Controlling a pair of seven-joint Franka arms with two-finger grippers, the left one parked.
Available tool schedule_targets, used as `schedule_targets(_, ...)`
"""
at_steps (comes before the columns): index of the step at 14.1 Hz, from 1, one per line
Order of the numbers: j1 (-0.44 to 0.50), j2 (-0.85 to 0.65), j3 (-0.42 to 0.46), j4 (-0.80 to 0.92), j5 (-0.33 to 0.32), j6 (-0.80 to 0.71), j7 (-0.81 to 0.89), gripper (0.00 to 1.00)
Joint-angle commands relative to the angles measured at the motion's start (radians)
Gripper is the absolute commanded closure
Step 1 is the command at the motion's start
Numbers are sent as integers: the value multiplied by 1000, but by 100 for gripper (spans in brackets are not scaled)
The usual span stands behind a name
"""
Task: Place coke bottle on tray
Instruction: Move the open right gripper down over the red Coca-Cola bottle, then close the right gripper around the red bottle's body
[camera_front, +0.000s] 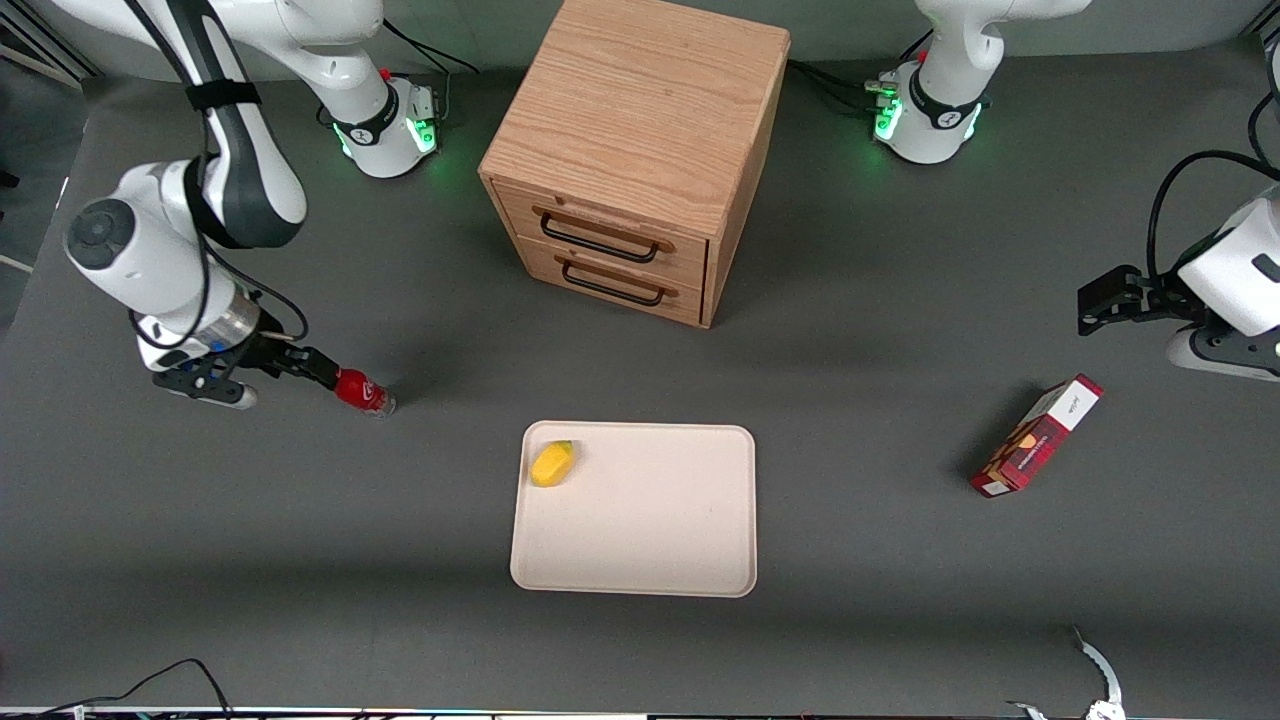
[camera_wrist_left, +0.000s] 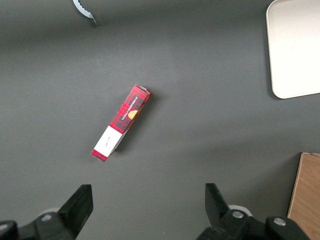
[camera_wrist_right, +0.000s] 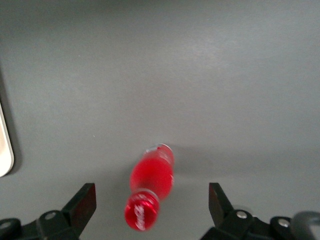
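Observation:
The coke bottle is small and red with a red cap. It stands on the grey table toward the working arm's end, a little farther from the front camera than the tray. My right gripper is open, right at the bottle's cap end. In the right wrist view the bottle sits between the two spread fingers without touching either, cap toward the camera. The cream tray's rim shows there too. A yellow item lies in one corner of the tray.
A wooden drawer cabinet stands at the middle of the table, farther from the front camera than the tray. A red-and-white box lies toward the parked arm's end; it also shows in the left wrist view.

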Motion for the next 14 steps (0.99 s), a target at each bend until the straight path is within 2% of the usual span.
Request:
schedule_targets(1, 11, -3, 17, -45, 20, 62, 42, 0)
schedule_targets(5, 10, -15, 17, -79, 20, 62, 45, 0)
schedule_targets(8, 10, -30, 17, -99, 18, 62, 42, 36)
schedule_targets(9, 10, -30, 18, -97, 17, 62, 40, 51)
schedule_targets(10, 11, -30, 18, -97, 9, 62, 39, 72)
schedule_targets(11, 13, -30, 20, -96, 8, 60, 37, 85)
schedule_targets(12, 13, -30, 20, -94, 8, 59, 34, 95)
schedule_targets(14, 13, -39, 34, -84, 6, 48, 33, 100)
